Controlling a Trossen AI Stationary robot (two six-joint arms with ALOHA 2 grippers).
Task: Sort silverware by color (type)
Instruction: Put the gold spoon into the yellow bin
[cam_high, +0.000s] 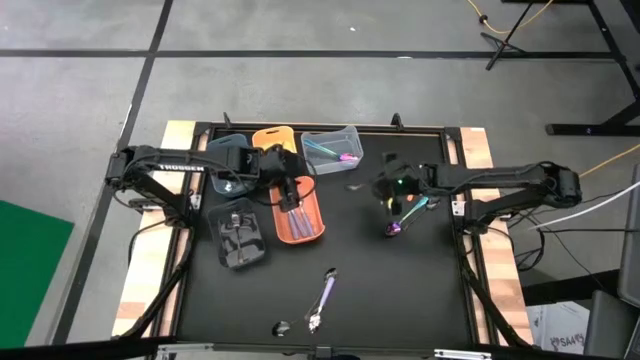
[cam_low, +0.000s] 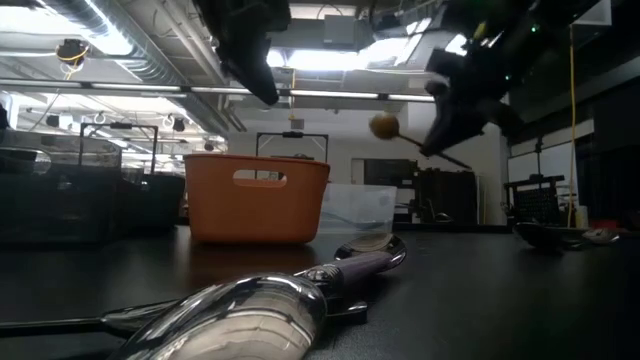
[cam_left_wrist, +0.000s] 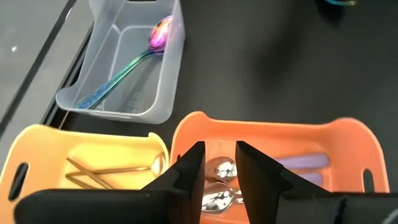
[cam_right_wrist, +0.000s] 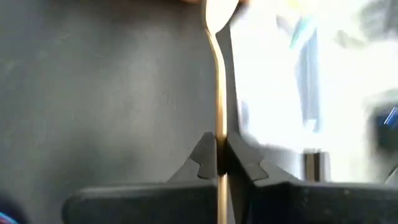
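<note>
My right gripper (cam_high: 398, 200) is shut on a gold spoon (cam_high: 408, 214), held in the air over the table's right middle. The spoon looks golden in the right wrist view (cam_right_wrist: 218, 93). My left gripper (cam_left_wrist: 219, 171) is open and empty above the orange bin (cam_high: 300, 218). That bin holds silver spoons (cam_left_wrist: 221, 180) and purple-handled pieces (cam_left_wrist: 300, 163). A purple-handled silver piece (cam_high: 322, 297) lies flat on the mat near the front edge, and a second small piece (cam_high: 283, 327) lies beside it. My right gripper pinches the spoon's thin handle (cam_right_wrist: 218, 140) between its two fingers, partway along it; the handle runs on behind the fingers. The bowl (cam_right_wrist: 221, 9) sticks out ahead of the fingers. In the low view the spoon (cam_low: 384, 126) is lifted clear and tilted.
Along the far edge stand a bluish clear bin (cam_high: 230, 152), a yellow bin (cam_left_wrist: 37, 155) with gold pieces (cam_left_wrist: 106, 169), and a clear bin (cam_left_wrist: 149, 93) holding an iridescent spoon (cam_left_wrist: 134, 62). A dark bin (cam_high: 240, 240) with black pieces stands left of the orange bin.
</note>
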